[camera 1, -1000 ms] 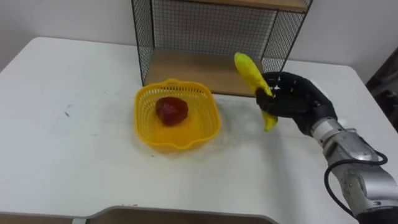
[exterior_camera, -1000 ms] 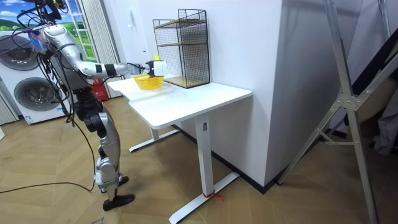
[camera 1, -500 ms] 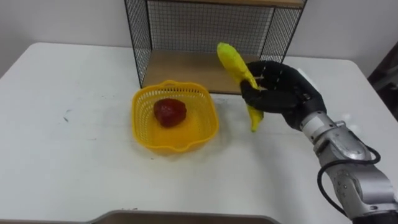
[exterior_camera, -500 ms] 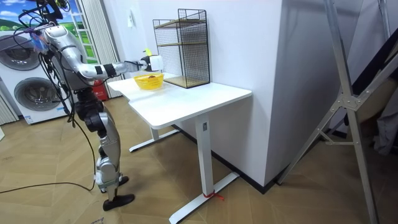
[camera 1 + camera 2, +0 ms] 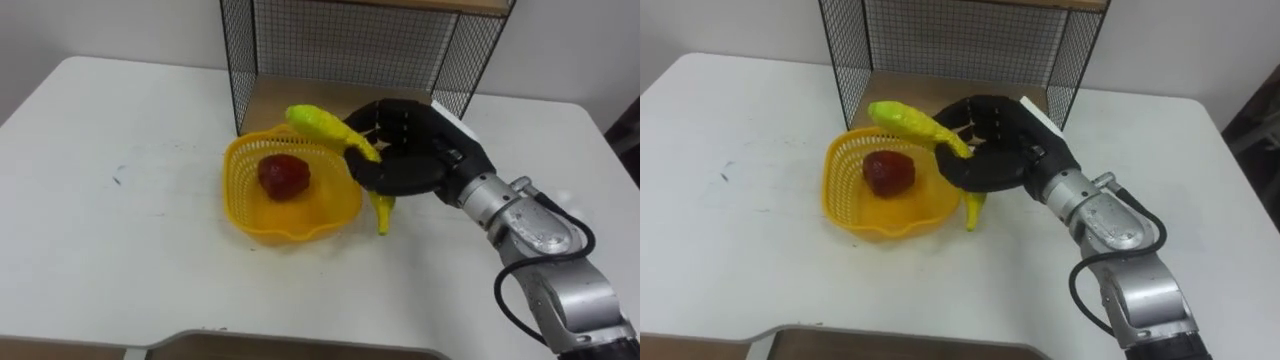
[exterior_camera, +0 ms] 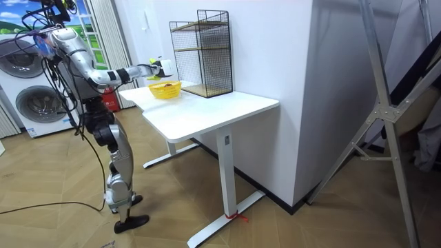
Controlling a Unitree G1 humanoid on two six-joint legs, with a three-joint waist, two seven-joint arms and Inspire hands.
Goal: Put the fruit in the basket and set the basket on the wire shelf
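Note:
A yellow plastic basket (image 5: 262, 220) (image 5: 855, 217) (image 6: 165, 90) sits on the white table in front of the wire shelf, with a red fruit (image 5: 283, 174) (image 5: 887, 170) lying inside it. My right hand (image 5: 405, 160) (image 5: 1002, 150) is shut on a yellow banana (image 5: 322, 124) (image 5: 905, 119), its fingers curled round the middle. The banana lies tilted over the basket's right rim, upper end above the basket, lower end (image 5: 383, 213) hanging outside near the table. In the room view the right hand (image 6: 153, 65) reaches over the basket.
The black wire shelf (image 5: 350, 50) (image 6: 204, 52) with a wooden bottom board (image 5: 262, 100) stands right behind the basket. The white table (image 5: 120, 240) stretches to the left and front. Washing machines (image 6: 31, 96) stand behind the robot, which stands at the table's long front side.
My right hand has carried the banana leftward from beside the shelf to over the basket's right rim, and the banana has tipped flatter. The camera has shifted slightly.

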